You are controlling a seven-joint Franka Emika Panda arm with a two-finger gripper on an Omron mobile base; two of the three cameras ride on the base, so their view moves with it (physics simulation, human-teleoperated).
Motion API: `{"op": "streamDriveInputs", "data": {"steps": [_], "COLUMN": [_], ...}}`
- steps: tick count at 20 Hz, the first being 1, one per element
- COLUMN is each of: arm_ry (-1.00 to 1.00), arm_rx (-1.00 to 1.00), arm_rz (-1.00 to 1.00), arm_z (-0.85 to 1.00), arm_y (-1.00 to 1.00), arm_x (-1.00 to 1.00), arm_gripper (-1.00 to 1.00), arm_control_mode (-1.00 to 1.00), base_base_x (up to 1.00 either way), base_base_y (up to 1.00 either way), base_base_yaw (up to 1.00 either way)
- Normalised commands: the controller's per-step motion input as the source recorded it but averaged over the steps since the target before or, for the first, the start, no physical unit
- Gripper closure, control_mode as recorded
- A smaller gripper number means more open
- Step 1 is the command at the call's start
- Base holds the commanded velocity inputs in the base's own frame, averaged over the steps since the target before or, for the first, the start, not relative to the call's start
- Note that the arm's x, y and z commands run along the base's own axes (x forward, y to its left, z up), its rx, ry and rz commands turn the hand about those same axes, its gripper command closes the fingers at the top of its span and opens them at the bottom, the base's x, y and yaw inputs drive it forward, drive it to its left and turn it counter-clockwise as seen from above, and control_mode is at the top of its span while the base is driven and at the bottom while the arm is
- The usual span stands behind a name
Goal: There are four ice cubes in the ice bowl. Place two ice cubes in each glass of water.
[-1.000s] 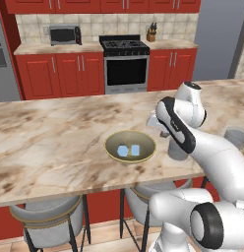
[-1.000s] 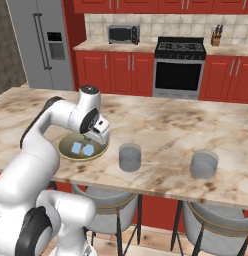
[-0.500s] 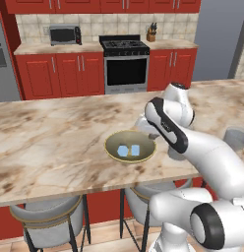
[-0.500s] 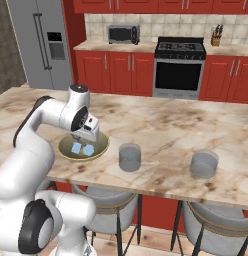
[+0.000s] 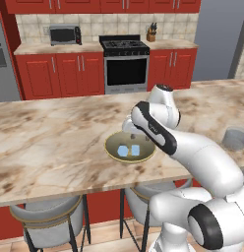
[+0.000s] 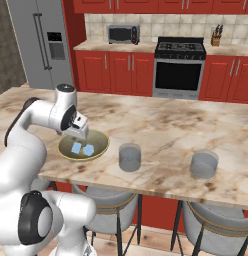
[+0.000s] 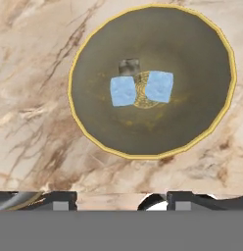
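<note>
Since a second ago your arm has swung a little further in over the ice bowl (image 6: 99, 146), and the tool (image 7: 121, 200) now hangs above it with its tips standing apart and nothing between them. In the base views the tool's tips show below the wrist, just above the bowl, and in the hand view only their dark tops show at the bottom edge. Directly ahead of the tool the wide olive-grey, gold-rimmed bowl rests on the marble worktop (image 6: 161, 125) holding two pale blue ice cubes (image 7: 123, 91) side by side at its centre, while the far glass (image 6: 203, 164) stands well off to the tool's right
</note>
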Motion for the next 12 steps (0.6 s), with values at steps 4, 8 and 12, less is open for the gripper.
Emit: {"op": "streamDriveInputs", "data": {"steps": [4,8,12], "arm_ry": [0.00,0.00,0.00], "arm_rx": [0.00,0.00,0.00], "arm_rz": [0.00,0.00,0.01], "arm_z": [-0.13,-0.23,-0.29], "arm_y": [0.11,0.02,0.00], "arm_x": [0.18,0.28,0.28], "arm_gripper": [-1.00,-1.00,-1.00], "arm_control_mode": [-1.00,-1.00,-1.00], "base_base_x": [0.00,0.00,0.00], "base_base_y": [0.00,0.00,0.00], "base_base_yaw": [0.00,0.00,0.00]}}
